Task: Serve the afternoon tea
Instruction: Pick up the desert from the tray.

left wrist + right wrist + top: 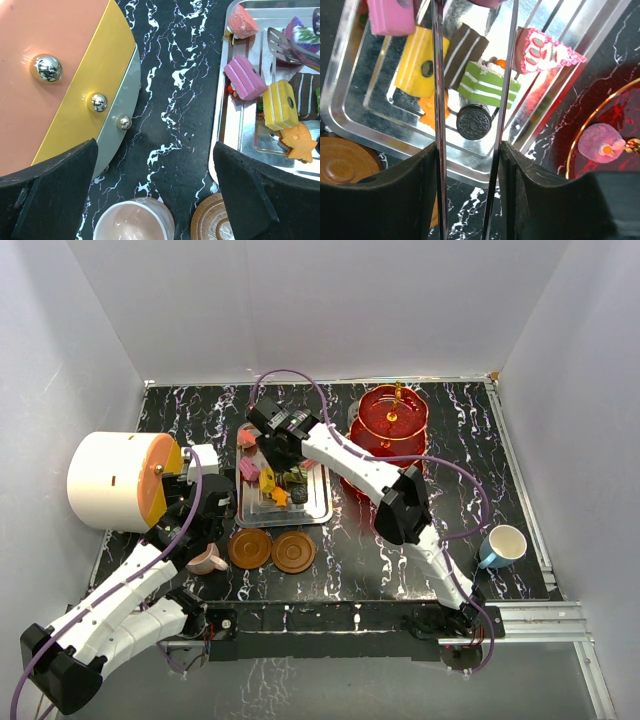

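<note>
Nearest us on the surface (460,430) sit two brown saucers (250,547), with the pink cup (134,220) just left of them and the blue cup (500,545) well off to the right. Our left end effector (155,165) hangs fully spread and empty beside the orange-and-white drum. Further out, our right end effector (468,160) pinches silver tongs (439,100) over the steel tray (318,512) of small sweets (268,480). These look light, soft and crumbly, so we judge a gentle squeeze across their flat sides best. Farthest stands the red tiered stand (392,425), one pink sweet on it.
</note>
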Tool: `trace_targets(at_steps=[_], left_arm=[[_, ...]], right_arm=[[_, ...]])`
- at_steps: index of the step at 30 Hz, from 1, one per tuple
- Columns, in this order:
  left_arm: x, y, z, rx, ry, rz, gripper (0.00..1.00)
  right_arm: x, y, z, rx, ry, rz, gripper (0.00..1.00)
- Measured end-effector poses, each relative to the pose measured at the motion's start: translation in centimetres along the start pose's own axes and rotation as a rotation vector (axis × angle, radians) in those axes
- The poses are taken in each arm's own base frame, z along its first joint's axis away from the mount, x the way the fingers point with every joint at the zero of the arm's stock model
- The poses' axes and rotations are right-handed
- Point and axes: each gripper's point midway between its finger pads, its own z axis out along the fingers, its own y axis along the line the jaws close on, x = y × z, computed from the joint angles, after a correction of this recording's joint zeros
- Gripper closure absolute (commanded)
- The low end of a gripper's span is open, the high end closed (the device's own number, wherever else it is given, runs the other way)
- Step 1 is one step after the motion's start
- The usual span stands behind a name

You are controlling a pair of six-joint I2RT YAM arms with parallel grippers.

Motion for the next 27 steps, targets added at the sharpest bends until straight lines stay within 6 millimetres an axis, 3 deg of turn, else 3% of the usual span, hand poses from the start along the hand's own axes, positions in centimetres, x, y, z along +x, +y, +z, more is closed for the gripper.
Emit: trace_targets(at_steps=[6, 16, 27], left_arm=[[0.0, 0.0, 0.0, 0.000, 0.001, 0.000, 0.01], [0.0, 0.0, 0.0, 0.001, 0.001, 0.001, 0.01], [-0.1, -0.1, 0.0, 0.002, -0.003, -0.004, 0.01]], right_arm=[[-1.0, 0.5, 0.2, -0.086, -0.027, 0.095, 0.54], [-2.9, -1.7, -1.5, -0.143, -0.072, 0.252, 0.53], [-1.8, 0.7, -0.8, -0.235, -0.002, 0.281, 0.53]])
